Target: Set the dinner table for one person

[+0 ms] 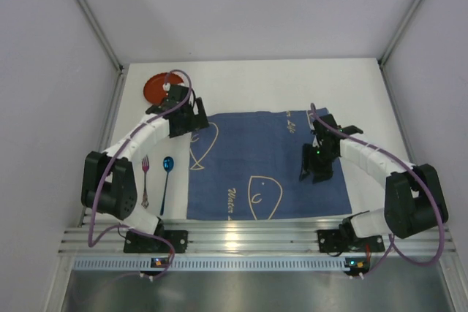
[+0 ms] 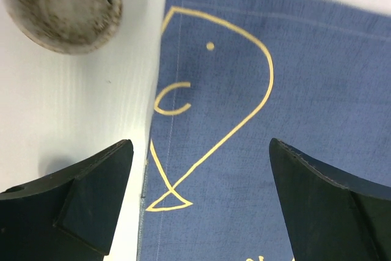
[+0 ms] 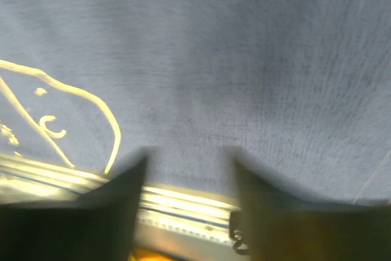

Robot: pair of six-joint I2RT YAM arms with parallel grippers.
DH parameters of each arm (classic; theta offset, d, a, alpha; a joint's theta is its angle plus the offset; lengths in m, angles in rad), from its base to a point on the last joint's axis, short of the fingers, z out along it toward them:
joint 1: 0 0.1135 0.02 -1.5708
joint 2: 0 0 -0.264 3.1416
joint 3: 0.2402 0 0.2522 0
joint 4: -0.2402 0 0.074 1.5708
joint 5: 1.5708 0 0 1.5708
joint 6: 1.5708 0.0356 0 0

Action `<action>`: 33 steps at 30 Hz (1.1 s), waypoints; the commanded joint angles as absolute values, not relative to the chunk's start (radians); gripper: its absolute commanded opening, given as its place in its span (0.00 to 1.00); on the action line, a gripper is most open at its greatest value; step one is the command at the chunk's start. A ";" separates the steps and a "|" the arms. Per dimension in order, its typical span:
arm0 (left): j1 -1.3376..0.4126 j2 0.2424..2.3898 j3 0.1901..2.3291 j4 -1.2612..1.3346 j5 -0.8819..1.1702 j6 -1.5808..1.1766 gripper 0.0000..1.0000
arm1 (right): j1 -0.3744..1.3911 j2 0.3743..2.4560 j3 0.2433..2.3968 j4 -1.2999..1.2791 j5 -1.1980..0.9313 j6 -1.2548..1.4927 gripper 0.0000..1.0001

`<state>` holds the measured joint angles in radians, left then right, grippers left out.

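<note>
both hands hang open over the blue mat, nothing held.

the white counter (image 1: pixel 292 85) fills the space ahead of the arms, with the mat (image 1: pixel 248 151) lying flat in its near middle. the left hand (image 2: pixel 200 175) is spread wide and empty above the mat's left edge, by a cream fish drawing. a speckled bowl (image 2: pixel 61 7) sits on the counter just off that corner. the right hand (image 3: pixel 189 163), blurred, shows a narrower gap with only cloth under it, over the mat's right part. a red plate (image 1: pixel 157 87) is far left; a fork (image 1: pixel 145 177) and blue spoon (image 1: pixel 167 173) lie left of the mat.
</note>
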<state>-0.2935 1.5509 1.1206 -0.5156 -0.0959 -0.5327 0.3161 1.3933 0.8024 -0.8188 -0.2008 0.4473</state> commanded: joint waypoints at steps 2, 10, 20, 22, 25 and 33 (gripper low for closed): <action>-0.256 1.583 1.241 -0.564 -0.190 -0.511 0.98 | 0.313 1.324 0.928 -0.848 -0.224 0.408 0.75; -0.100 1.652 1.327 -0.617 -0.186 -0.505 0.96 | 0.313 1.292 1.029 -0.929 -0.198 0.399 0.95; -0.032 1.789 1.364 -0.601 -0.143 -0.499 0.88 | 0.313 1.287 0.974 -0.934 -0.183 0.396 0.94; -0.023 1.819 1.371 -0.597 -0.146 -0.499 0.86 | 0.314 1.289 0.968 -0.934 -0.178 0.397 0.94; -0.008 1.848 1.376 -0.583 -0.143 -0.505 0.78 | 0.313 1.292 0.965 -0.937 -0.175 0.396 0.93; -0.008 1.922 1.394 -0.568 -0.140 -0.489 0.11 | 0.313 1.327 0.966 -0.940 -0.167 0.385 0.93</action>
<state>-0.0109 1.8992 1.3487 -0.5892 -0.1467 -0.5079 0.3161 1.3178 0.9684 -0.9291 -0.1799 0.4004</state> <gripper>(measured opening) 0.194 0.931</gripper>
